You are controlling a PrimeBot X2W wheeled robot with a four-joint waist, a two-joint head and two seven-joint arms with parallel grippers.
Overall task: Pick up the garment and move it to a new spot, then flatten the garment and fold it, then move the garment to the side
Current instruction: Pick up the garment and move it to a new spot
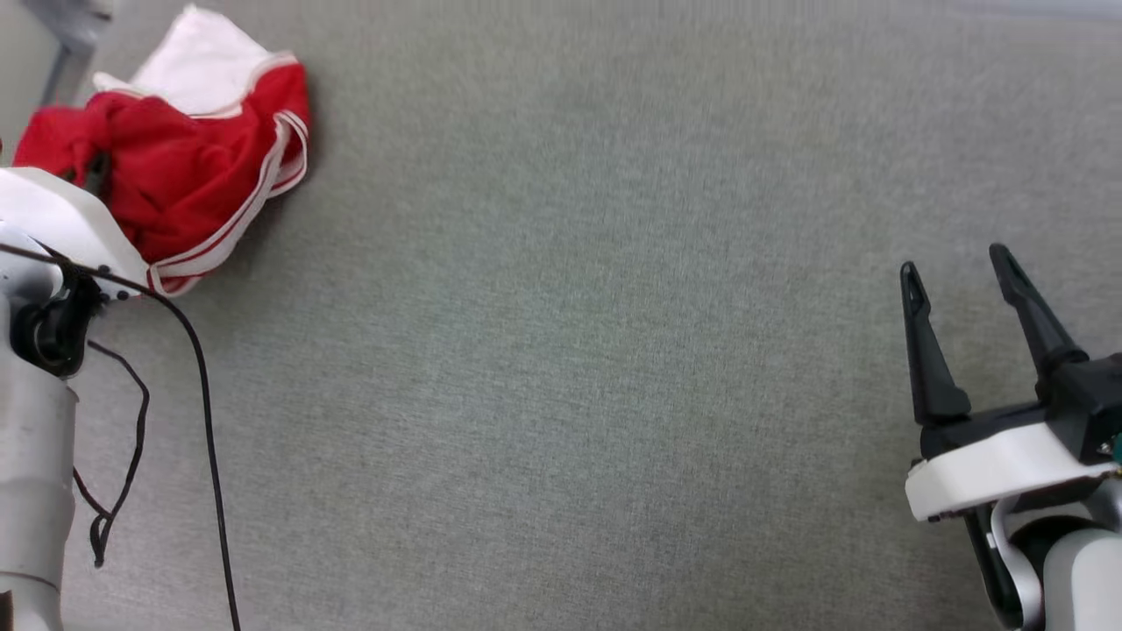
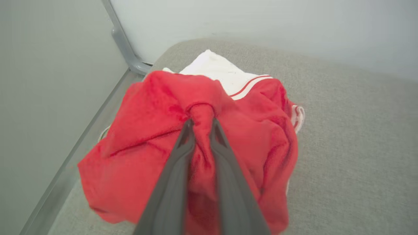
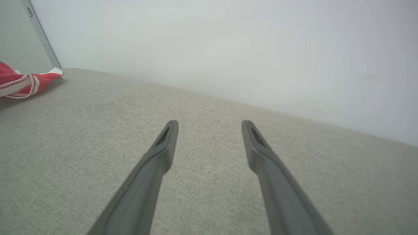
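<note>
At the near right, the right tool (image 1: 955,260) rests low over bare grey cloth, its two dark fingers spread wide and gripping nothing. Its own wrist view shows the same released pose, with open table (image 3: 81,137) ahead of it. It seems to be parked out of the way while the other arm works.

At the near left, the pale left forearm (image 1: 35,456) reaches away toward the far left corner, with a loose black cable (image 1: 206,412) hanging beside it.

In that far left corner of the table lies the jersey (image 1: 193,166), crumpled in a heap: mostly red, with a white sleeve on its far side and red-and-white striped trim along its right edge. In the left wrist view the left tool (image 2: 202,122) is clenched on a pinched ridge of red fabric at the top of the jersey (image 2: 147,156), its fingers nearly together with the cloth bunched between them. Gripping the high point probably lets the whole heap lift clear. The hold looks freshly made, and the heap sits on the table, so the first step, picking up, appears only begun.

Beyond the jersey are a grey metal rail (image 2: 124,45) and a plain pale wall (image 3: 228,49).
</note>
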